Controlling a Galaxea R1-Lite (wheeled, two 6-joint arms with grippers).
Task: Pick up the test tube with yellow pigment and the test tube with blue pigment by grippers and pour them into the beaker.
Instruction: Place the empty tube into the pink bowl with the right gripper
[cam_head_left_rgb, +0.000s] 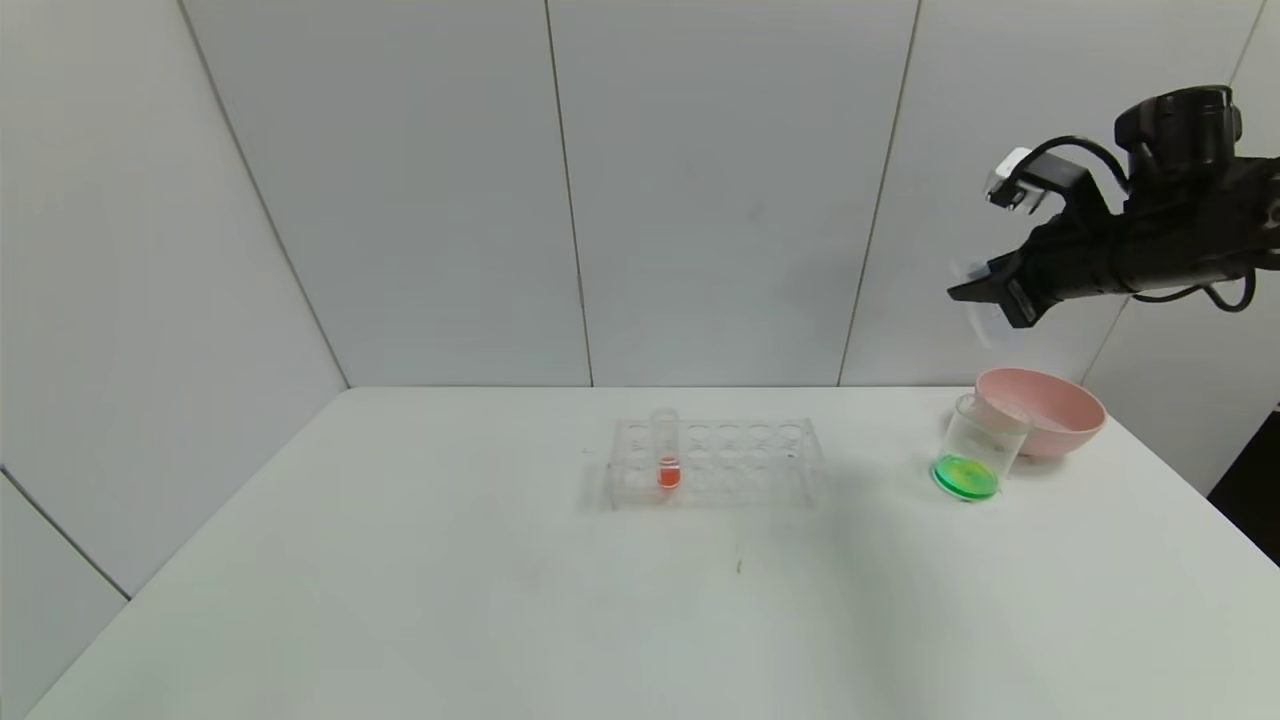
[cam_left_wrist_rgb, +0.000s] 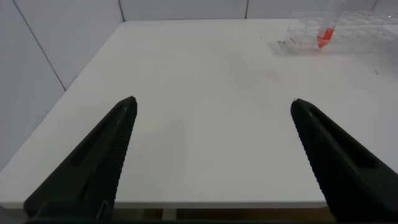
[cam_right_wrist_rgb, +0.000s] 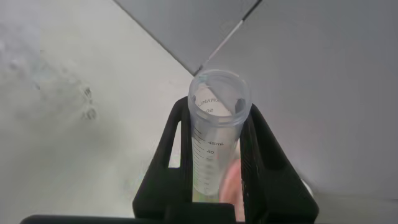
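My right gripper (cam_head_left_rgb: 985, 300) is high above the table's far right, over the beaker and bowl. It is shut on a clear, graduated test tube (cam_right_wrist_rgb: 214, 137) that is empty, so I cannot tell which pigment it held; the right wrist view (cam_right_wrist_rgb: 217, 106) shows its open mouth past the fingertips. The beaker (cam_head_left_rgb: 978, 440) stands at the right, touching the pink bowl, with green liquid (cam_head_left_rgb: 965, 477) in its bottom. No tube with yellow or blue liquid is in view. My left gripper (cam_left_wrist_rgb: 212, 101) is open and empty above the table's near left part; it does not show in the head view.
A clear multi-hole rack (cam_head_left_rgb: 740, 460) stands mid-table with one orange-red-liquid tube (cam_head_left_rgb: 667, 455) in it; both show in the left wrist view (cam_left_wrist_rgb: 360, 28), (cam_left_wrist_rgb: 326, 34). A pink bowl (cam_head_left_rgb: 1050, 410) sits behind the beaker near the right edge. Grey wall panels stand behind the table.
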